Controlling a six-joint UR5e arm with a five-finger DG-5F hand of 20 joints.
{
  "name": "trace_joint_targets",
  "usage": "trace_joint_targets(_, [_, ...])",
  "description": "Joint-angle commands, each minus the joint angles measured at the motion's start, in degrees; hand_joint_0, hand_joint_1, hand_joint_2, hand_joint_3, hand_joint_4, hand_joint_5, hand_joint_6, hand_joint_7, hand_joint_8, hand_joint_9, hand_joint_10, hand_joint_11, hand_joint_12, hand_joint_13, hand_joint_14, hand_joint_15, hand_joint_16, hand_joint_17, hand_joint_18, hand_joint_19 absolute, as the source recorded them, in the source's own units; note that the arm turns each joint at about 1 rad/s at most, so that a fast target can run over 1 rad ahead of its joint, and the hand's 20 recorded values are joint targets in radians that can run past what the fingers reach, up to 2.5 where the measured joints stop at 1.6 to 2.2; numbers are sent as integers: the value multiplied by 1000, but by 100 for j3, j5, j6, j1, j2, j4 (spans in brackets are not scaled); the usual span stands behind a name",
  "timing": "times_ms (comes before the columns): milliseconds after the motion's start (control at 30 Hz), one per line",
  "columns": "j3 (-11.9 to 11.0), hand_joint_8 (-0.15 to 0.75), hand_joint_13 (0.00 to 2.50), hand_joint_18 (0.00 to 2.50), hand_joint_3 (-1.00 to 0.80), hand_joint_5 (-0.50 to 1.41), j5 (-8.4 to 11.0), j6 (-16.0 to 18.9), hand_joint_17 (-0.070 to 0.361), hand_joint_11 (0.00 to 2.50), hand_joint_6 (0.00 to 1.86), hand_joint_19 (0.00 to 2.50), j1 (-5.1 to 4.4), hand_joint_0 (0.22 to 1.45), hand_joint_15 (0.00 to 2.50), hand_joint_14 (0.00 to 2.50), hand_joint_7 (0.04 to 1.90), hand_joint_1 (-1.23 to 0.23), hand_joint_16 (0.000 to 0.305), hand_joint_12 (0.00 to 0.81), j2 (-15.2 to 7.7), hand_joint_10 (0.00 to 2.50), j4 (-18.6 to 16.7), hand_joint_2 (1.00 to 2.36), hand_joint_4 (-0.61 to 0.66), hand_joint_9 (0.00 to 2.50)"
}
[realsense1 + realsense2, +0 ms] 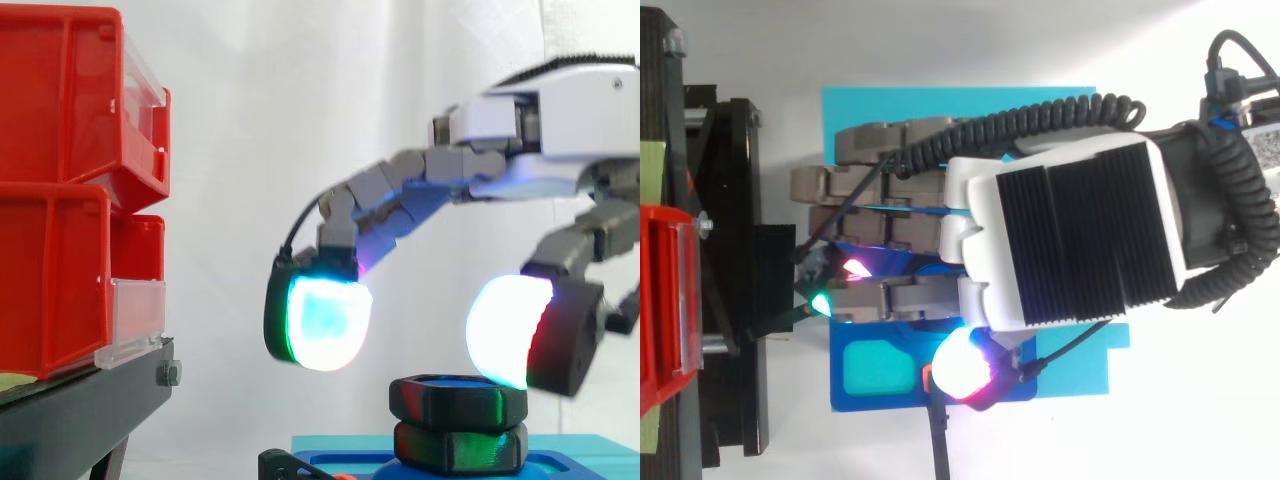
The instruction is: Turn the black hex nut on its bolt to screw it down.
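**Robot hand poised over hex nut**

The hand [570,125] reaches in from the right of the side view, its fingers [320,320] spread and loosely bent, gripping nothing. One glowing pad hangs to the upper left of the black hex nut [457,398], another close above its right side. The nut sits at bottom centre, atop a second black hex piece [460,447] on a blue base [590,450]. Red bins [60,200] on a black stand [80,410] line the left edge.
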State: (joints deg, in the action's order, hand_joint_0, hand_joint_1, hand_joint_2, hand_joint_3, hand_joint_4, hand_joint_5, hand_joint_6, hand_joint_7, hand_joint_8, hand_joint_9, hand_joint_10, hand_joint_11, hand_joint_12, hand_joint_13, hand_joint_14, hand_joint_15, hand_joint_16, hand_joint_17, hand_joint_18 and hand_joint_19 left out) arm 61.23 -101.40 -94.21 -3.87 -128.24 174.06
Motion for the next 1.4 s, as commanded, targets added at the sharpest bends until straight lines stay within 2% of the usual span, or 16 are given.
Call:
trace_joint_targets(0, [-305, 261, 455, 451, -500, -118, -2, 8, 112, 0, 503, 324, 0, 469, 16, 0, 939, -486, 50, 331, 0, 0, 383, 1000, 255, 594])
trace_joint_targets(167, [-683, 260, 455, 449, -500, -117, 6, -36, 112, 0, 503, 325, -9, 470, 18, 0, 937, -479, 50, 332, 0, 0, 1191, 1000, 254, 595])
trace_joint_targets(367, [-753, 261, 454, 448, -500, -117, -2, -106, 112, 0, 503, 327, 26, 472, 18, 0, 935, -476, 50, 332, 79, 0, 1648, 1000, 247, 599])
trace_joint_targets(433, [-753, 262, 455, 447, -500, -117, -2, -238, 112, 0, 503, 327, 88, 472, 18, 0, 934, -475, 50, 332, 194, 0, 2070, 1000, 251, 601])
trace_joint_targets(567, [-753, 261, 456, 445, -500, -116, -20, -335, 112, 0, 503, 328, 114, 473, 15, 0, 933, -474, 50, 332, 238, 1, 2281, 1000, 249, 602])
trace_joint_targets(700, [-744, 260, 445, 411, -500, -116, 15, -379, 115, 0, 503, 308, 114, 474, 18, 0, 939, -473, 51, 332, 466, 0, 2554, 1000, 247, 602])
trace_joint_targets(833, [-709, 260, 433, 400, -500, -116, -2, -379, 115, 0, 503, 304, 158, 476, 11, 0, 936, -474, 51, 332, 888, 0, 2914, 1000, 249, 614])
trace_joint_targets(933, [-542, 258, 423, 384, -500, -116, -2, -370, 116, 0, 503, 293, 167, 477, 6, 0, 934, -475, 52, 334, 1064, 0, 3099, 1000, 243, 613])
trace_joint_targets(967, [-252, 256, 423, 382, -500, -116, -2, -344, 116, 0, 503, 292, 167, 478, 6, 0, 935, -475, 52, 334, 1275, 0, 3134, 1000, 246, 612])
trace_joint_targets(1033, [3, 255, 413, 376, -500, -116, 15, -300, 117, 0, 503, 299, 167, 478, 6, 1, 933, -476, 52, 333, 1433, 0, 3081, 1000, 244, 611])
trace_joint_targets(1100, [715, 256, 412, 372, -500, -117, 94, -124, 117, 0, 503, 304, 158, 479, 4, 0, 927, -479, 52, 332, 1855, 0, 2703, 1000, 245, 611])
trace_joint_targets(1133, [899, 257, 405, 365, -500, -117, 138, -62, 117, 0, 503, 302, 149, 480, 5, 0, 923, -480, 52, 332, 1969, 0, 2571, 1000, 244, 612])
trace_joint_targets(1200, [1251, 256, 404, 364, -500, -118, 235, 61, 116, 0, 503, 297, 132, 480, 1, 0, 917, -480, 52, 332, 2180, 0, 2352, 1000, 243, 612])
trace_joint_targets(1300, [1532, 254, 398, 364, -500, -122, 314, 184, 116, 0, 503, 288, 114, 481, 0, 1, 907, -480, 52, 329, 2329, 0, 2202, 1000, 245, 613])
trace_joint_targets(1333, [1743, 256, 399, 363, -500, -123, 323, 333, 116, 0, 503, 295, 114, 481, 0, 0, 900, -480, 52, 329, 2400, 1, 2088, 1000, 241, 612])
trace_joint_targets(1367, [1822, 254, 398, 364, -500, -124, 305, 474, 116, 0, 503, 288, 114, 482, 0, 0, 895, -482, 52, 328, 2400, 0, 2044, 1000, 241, 611])
